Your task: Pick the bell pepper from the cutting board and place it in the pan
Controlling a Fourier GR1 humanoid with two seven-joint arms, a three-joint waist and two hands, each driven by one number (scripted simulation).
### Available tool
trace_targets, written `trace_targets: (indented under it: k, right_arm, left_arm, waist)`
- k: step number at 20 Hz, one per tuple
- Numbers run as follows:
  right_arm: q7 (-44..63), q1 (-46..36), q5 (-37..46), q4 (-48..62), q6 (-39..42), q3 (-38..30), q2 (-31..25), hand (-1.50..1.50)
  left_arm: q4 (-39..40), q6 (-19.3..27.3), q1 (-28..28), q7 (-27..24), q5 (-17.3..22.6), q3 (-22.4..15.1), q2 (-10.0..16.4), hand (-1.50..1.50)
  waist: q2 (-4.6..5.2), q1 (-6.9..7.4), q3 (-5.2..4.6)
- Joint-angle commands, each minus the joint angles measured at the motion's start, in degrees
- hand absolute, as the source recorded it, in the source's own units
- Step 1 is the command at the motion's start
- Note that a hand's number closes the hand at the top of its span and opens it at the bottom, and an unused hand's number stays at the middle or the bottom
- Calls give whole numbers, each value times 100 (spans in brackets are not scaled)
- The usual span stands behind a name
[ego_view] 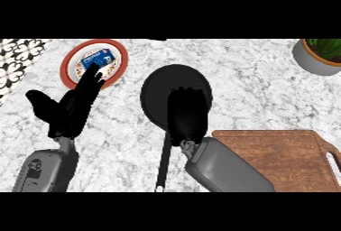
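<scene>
The black pan (156, 85) lies in the middle of the counter, its handle (163, 162) running toward the lower edge. My right hand (186, 115) hangs over the pan's right half, back upward and fingers curled down. The bell pepper shows nowhere; the hand hides whatever is in its grasp. At the lower right, the wooden cutting board (286, 155) is bare. My left hand (70, 106) rests open at the left, fingers up, with its fingertips over the rim of a red plate.
The red-rimmed plate (114, 49) at the back left holds a blue packet (100, 59). A potted plant (321, 54) stands at the back right corner. A patterned tile strip (16, 58) borders the counter's left edge.
</scene>
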Motion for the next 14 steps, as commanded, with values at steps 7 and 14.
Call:
trace_targets:
  k: [7, 14]
  right_arm:
    - [1873, -2062, -176, 462, -326, 587, 57, 150]
    - [2466, -2811, -365, 1093, -857, 358, 56, 150]
  left_arm:
    - [192, 16, -221, 16, -83, -71, -48, 0]
    - [222, 127, -329, 21, -109, 11, -63, 0]
  waist:
    - [36, 90, -4]
    - [50, -45, 2]
